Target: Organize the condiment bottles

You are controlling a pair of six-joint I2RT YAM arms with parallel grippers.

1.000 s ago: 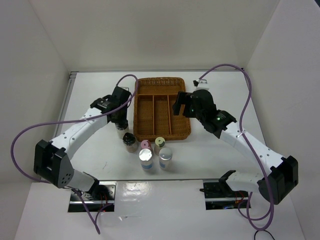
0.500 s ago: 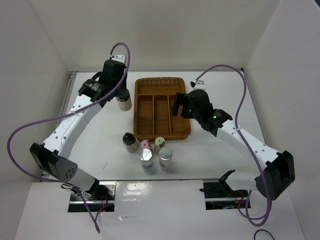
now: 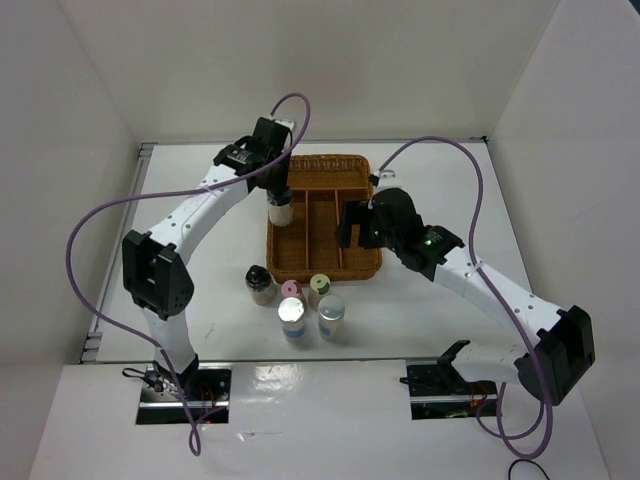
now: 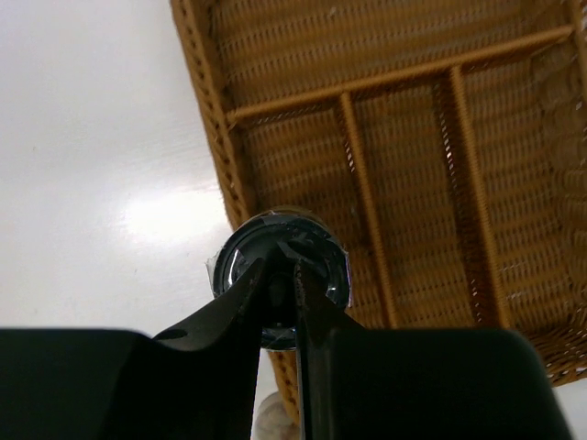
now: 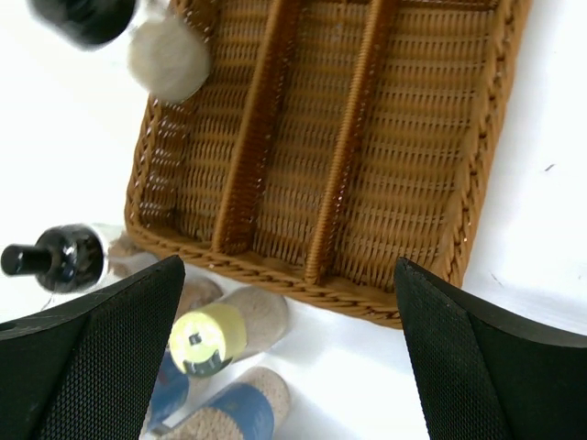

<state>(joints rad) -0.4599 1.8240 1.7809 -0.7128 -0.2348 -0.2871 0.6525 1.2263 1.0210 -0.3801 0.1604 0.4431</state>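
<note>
The left claw [image 4: 280, 277], clamped on a black-capped shaker jar [image 3: 280, 210], had swung it from beside the wicker tray [image 3: 330, 272] to over its left side (release looked next). The right claw [image 5: 289, 268] hung spread apart.

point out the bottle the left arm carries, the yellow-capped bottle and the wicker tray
carried bottle [image 3: 280, 210], top external view, its body
yellow-capped bottle [image 5: 209, 341], right wrist view, its cap
wicker tray [image 3: 322, 230], top external view, middle compartment floor

The tray [image 3: 325, 160] sits mid-bench [image 3: 450, 190], five jars [image 3: 292, 314] clustered on the bench just before its near left corner. A sixth jar [image 3: 279, 211] hangs in the left end effector [image 3: 277, 193] over the tray's left edge.
</note>
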